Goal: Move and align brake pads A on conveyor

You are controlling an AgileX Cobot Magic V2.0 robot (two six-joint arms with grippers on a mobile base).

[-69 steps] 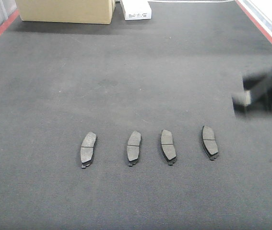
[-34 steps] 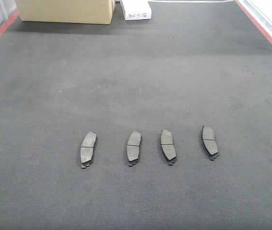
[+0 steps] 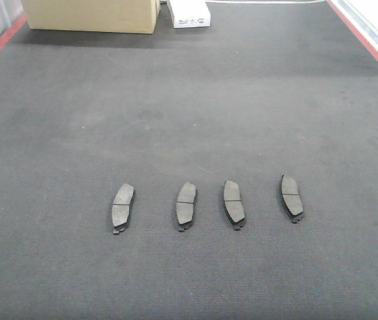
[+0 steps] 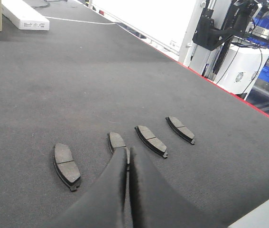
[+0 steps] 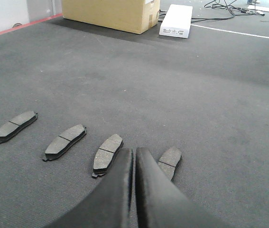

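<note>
- You see the four brake pads A (image 3: 207, 203) lying flat in a side-by-side row on the conveyor (image 3: 189, 100), none touching.
- Your left gripper (image 4: 128, 154) is pressed together, holding nothing.
- Your right gripper (image 5: 134, 154) is likewise pressed together, holding nothing.

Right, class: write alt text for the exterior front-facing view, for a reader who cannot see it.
Four brake pads lie in a roughly even side-by-side row on the dark grey conveyor, none touching. A cardboard box and a white box sit at the far end; neither gripper is recognisable.
</note>
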